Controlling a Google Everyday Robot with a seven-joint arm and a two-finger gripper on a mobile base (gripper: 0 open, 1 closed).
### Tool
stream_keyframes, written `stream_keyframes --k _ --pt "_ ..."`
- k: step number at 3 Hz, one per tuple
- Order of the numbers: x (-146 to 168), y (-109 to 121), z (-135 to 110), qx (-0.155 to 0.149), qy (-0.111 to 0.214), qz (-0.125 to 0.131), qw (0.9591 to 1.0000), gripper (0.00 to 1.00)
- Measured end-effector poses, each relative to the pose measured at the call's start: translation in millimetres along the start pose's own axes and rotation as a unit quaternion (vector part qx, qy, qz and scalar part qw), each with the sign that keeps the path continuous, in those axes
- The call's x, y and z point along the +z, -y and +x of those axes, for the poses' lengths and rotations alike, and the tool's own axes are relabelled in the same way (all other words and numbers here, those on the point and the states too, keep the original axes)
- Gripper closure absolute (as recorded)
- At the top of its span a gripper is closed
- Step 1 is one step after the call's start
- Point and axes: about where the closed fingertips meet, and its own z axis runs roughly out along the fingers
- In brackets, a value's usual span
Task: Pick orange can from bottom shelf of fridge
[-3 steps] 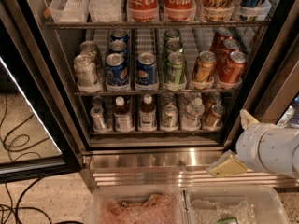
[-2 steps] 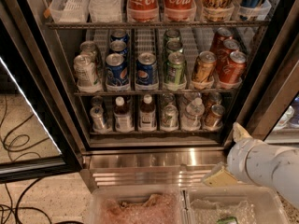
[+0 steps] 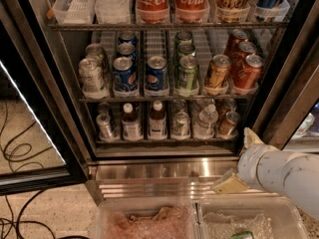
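Note:
The fridge (image 3: 60,103) stands open in front of me, black-framed, with wire racks and a ribbed steel base. On the bottom shelf (image 3: 164,141) the orange can (image 3: 228,124) stands at the front of the rightmost lane, dull copper with a silver lid, beside a water bottle (image 3: 206,120). My gripper (image 3: 234,160) is at the lower right, outside the fridge, below and slightly right of the can. Its two beige fingers (image 3: 227,183) are spread wide apart and hold nothing.
The middle shelf holds silver, blue Pepsi (image 3: 156,74), green, golden-amber (image 3: 218,73) and red-orange cans (image 3: 246,73). The bottom shelf also has bottles (image 3: 157,119) and silver cans. Two clear bins (image 3: 199,220) sit in the foreground. The open door (image 3: 30,148) and cables are at the left.
My arm has moved left and a little lower, closer to the fridge's base. The cans and bottles have not moved.

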Motion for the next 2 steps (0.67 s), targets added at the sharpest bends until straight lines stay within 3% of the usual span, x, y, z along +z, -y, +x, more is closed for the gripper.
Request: stream_keyframes --k 1,2 --pt "39.7 18.4 16.8 0.011 -0.003 0.013 0.9998 0.0" --pt "41.0 20.6 18.2 0.011 -0.005 0.015 0.9998 0.0"
